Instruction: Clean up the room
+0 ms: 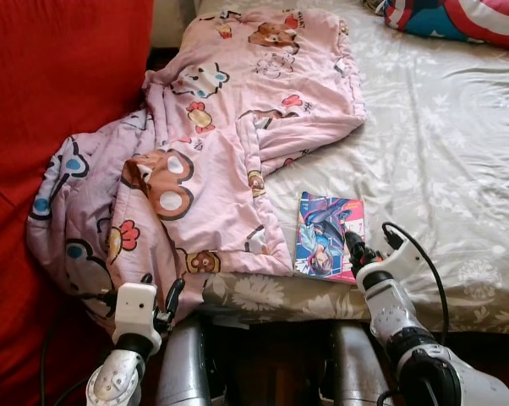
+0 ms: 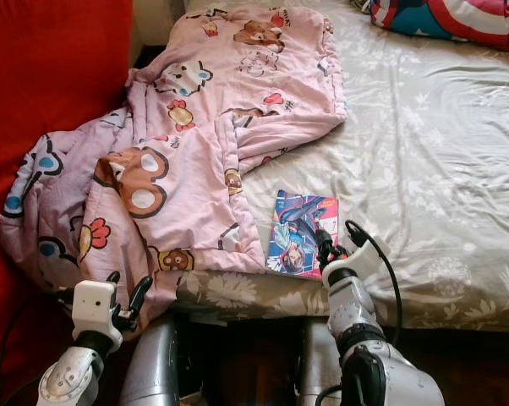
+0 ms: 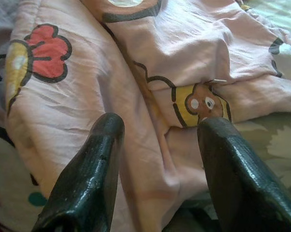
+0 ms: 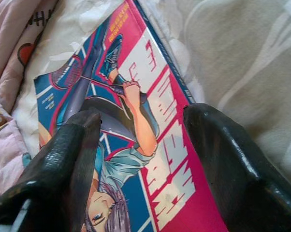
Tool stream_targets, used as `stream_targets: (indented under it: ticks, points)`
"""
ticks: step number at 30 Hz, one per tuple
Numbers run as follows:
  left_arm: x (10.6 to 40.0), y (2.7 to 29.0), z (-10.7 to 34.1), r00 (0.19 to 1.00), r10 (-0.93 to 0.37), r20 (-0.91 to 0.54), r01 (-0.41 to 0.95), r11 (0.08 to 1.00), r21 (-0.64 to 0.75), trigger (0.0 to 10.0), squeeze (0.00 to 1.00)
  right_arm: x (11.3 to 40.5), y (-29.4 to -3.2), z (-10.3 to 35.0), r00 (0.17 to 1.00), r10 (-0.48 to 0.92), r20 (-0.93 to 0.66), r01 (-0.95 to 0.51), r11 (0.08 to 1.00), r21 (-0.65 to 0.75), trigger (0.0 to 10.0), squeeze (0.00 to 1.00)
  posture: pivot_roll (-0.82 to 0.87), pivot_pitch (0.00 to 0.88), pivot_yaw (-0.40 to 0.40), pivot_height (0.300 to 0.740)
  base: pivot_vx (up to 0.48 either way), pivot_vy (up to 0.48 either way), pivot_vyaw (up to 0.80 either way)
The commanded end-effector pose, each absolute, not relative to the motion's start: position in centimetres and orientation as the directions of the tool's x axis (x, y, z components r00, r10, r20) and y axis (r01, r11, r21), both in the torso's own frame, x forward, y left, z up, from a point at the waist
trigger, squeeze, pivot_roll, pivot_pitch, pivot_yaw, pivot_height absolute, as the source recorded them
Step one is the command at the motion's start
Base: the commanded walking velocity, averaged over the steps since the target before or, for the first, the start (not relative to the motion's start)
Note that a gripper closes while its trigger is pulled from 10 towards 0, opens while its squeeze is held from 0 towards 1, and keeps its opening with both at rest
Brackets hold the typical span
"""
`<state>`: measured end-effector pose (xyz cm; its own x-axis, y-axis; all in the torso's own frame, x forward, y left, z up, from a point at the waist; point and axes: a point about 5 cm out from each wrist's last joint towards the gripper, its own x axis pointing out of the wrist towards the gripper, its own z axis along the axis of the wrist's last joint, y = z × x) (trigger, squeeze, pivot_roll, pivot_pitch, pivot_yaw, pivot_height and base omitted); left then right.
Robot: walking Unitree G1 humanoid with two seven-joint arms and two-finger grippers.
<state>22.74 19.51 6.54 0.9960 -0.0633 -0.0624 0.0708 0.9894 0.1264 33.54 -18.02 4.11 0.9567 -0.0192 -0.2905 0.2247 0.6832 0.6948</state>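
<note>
A comic book lies flat on the grey floral bedsheet near the bed's front edge, just beside a pink cartoon-print blanket. The right gripper is spread apart at its lower corner, nothing grasped; picking it up seems the step in hand, requiring one finger slid under the cover. The large white cover lettering cannot be read. The left gripper is held apart against the blanket's hanging edge.

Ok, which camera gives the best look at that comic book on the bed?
The right wrist view: the comic book sits close up between the open right gripper fingers, cover art sharp. Both eye views show it whole but small near the bed edge, beside the pink blanket.
</note>
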Motion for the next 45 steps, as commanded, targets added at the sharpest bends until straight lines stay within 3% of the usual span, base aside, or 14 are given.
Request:
stream_targets:
  ticks: [1, 17, 32, 33, 34, 36, 37, 38, 45]
  points:
    - [22.1, 20.1, 6.2, 0.994, -0.053, -0.096, 0.066, 0.988, 0.137, 10.0, 0.00, 32.6, -18.3, 3.0, 0.944, -0.038, -0.329, 0.269, 0.667, 0.694, 10.0, 0.00, 0.07, 0.261, 0.050, 0.552, 0.000, 0.000, 0.00]
    - [21.4, 20.1, 6.3, 0.991, -0.056, -0.120, 0.072, 0.988, 0.138, 10.0, 0.00, 31.2, -19.5, 1.7, 0.933, -0.106, -0.344, 0.333, 0.617, 0.713, 10.0, 0.00, 0.08, 0.284, 0.059, 0.552, 0.000, 0.000, 0.00]
    - [21.4, 20.1, 6.4, 0.990, -0.059, -0.124, 0.078, 0.985, 0.153, 10.0, 0.00, 30.6, -16.6, 0.4, 0.911, 0.060, -0.409, 0.280, 0.636, 0.719, 10.0, 0.00, 0.09, 0.284, 0.056, 0.552, 0.000, 0.000, 0.00]
    - [21.4, 20.1, 6.4, 0.990, -0.059, -0.124, 0.078, 0.985, 0.153, 10.0, 0.00, 30.6, -16.4, 0.4, 0.912, 0.074, -0.403, 0.268, 0.637, 0.723, 8.4, 0.00, 0.09, 0.284, 0.056, 0.552, 0.000, 0.000, 0.00]
    - [21.4, 20.1, 6.4, 0.990, -0.059, -0.125, 0.078, 0.985, 0.153, 10.0, 0.00, 30.5, -16.2, 0.4, 0.913, 0.084, -0.398, 0.259, 0.636, 0.727, 4.7, 0.00, 0.09, 0.284, 0.056, 0.552, 0.000, 0.000, 0.00]
    - [21.4, 20.0, 6.4, 0.990, -0.060, -0.125, 0.079, 0.985, 0.153, 10.0, 0.00, 30.6, -15.9, 0.4, 0.916, 0.100, -0.388, 0.240, 0.638, 0.732, 0.6, 0.00, 0.09, 0.284, 0.056, 0.552, 0.000, 0.000, 0.00]
    - [21.4, 20.0, 6.4, 0.990, -0.060, -0.125, 0.079, 0.985, 0.153, 10.0, 0.00, 30.6, -15.8, 0.4, 0.917, 0.106, -0.385, 0.234, 0.638, 0.734, 0.6, 0.00, 0.09, 0.284, 0.056, 0.552, 0.000, 0.000, 0.00]
    - [21.4, 20.0, 6.4, 0.990, -0.060, -0.126, 0.079, 0.985, 0.153, 10.0, 0.00, 30.6, -15.7, 0.4, 0.916, 0.112, -0.384, 0.230, 0.638, 0.735, 0.0, 0.00, 0.09, 0.284, 0.056, 0.552, 0.000, 0.000, 0.00]
    - [21.5, 20.0, 6.4, 0.990, -0.060, -0.127, 0.079, 0.985, 0.153, 10.0, 0.00, 30.6, -15.7, 0.5, 0.917, 0.122, -0.379, 0.219, 0.642, 0.735, 0.0, 0.00, 0.09, 0.283, 0.055, 0.552, 0.000, 0.000, 0.00]
